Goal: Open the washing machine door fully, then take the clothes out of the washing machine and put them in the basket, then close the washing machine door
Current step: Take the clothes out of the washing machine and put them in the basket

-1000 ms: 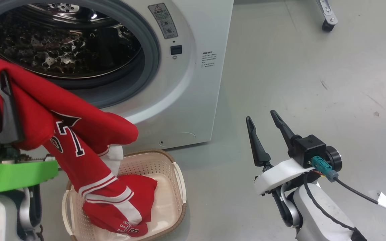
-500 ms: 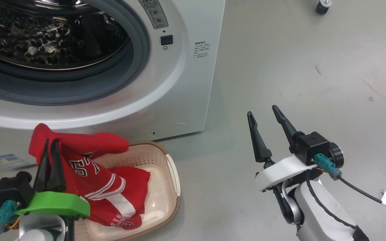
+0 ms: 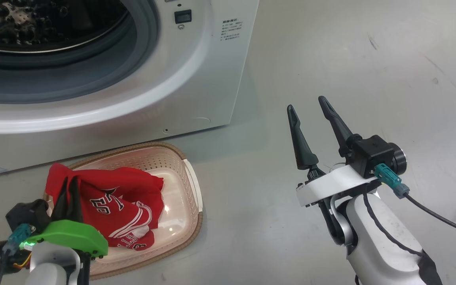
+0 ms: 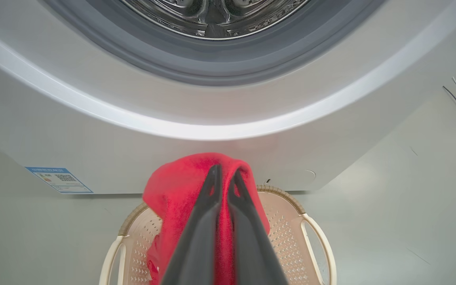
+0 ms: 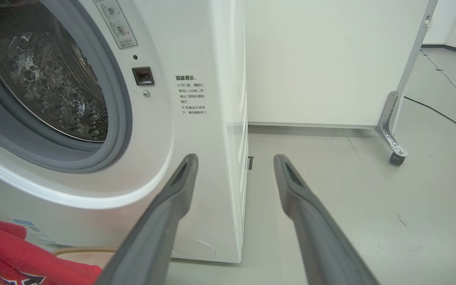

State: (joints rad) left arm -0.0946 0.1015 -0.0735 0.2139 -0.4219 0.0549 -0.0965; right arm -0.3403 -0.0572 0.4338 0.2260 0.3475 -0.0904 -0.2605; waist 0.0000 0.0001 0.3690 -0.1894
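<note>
While left claw (image 3: 70, 180) clamps red clothes (image 3: 133, 190) over basket (image 3: 152, 160), right claw (image 3: 306, 103) gapes above scuffed grey floor (image 3: 331, 59); white partition (image 5: 331, 59) w/ caster (image 5: 395, 159) beyond.

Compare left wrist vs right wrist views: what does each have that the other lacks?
Left wrist: left hand shut on the clothes over the basket, white handles visible. Right wrist: open right hand, empty; printed notice; castor on the floor. Both: washing machine, steel drum, the clothes, basket rim.
</note>
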